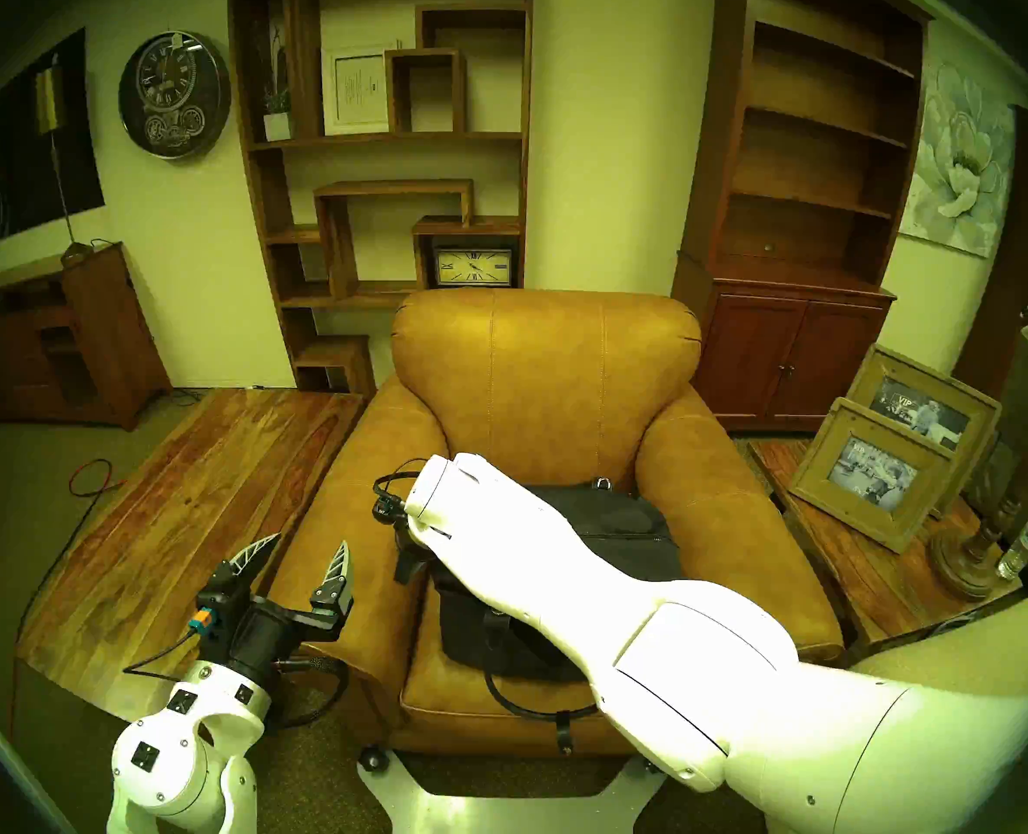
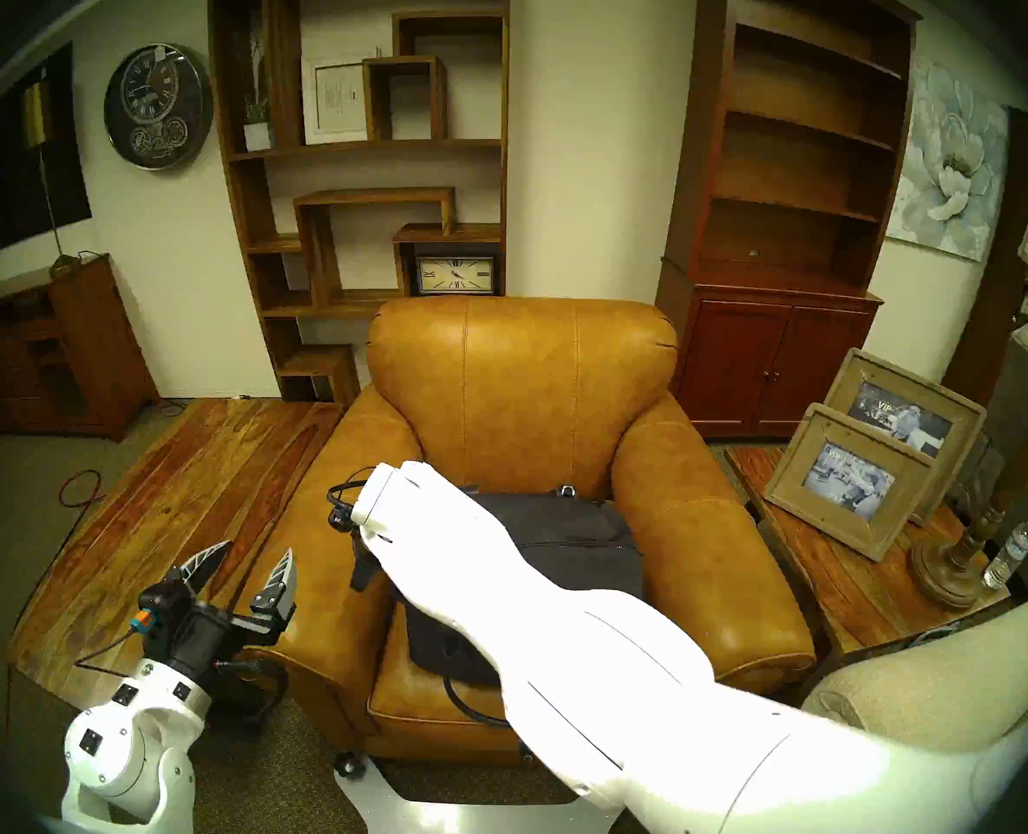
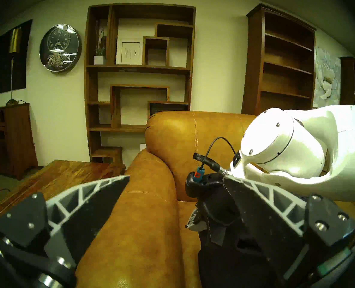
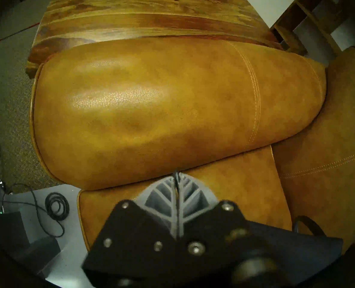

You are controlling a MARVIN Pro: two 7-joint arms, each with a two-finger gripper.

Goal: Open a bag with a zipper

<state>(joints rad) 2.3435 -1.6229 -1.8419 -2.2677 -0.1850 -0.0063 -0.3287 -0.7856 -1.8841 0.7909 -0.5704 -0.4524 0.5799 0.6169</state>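
Note:
The black fabric bag [image 1: 608,514] lies on the armchair seat, also in the head right view [image 2: 560,520]; its thin loop handle [image 1: 517,703] hangs over the seat front. A faint zipper line [image 1: 638,538] crosses its top. My right arm reaches across the bag and hides much of it. My right gripper [image 4: 176,177] is at the bag's left end, its fingers pressed together on a thin dark pull tab. My left gripper [image 1: 309,543] is open and empty above the chair's left armrest, to the left of the bag [image 3: 220,260].
The tan leather armchair [image 1: 548,381] holds the bag. A low wooden table [image 1: 186,502] stands on its left. A side table on the right carries picture frames [image 1: 879,472], a lamp base [image 1: 969,562] and a water bottle [image 1: 1023,544]. Shelves line the back wall.

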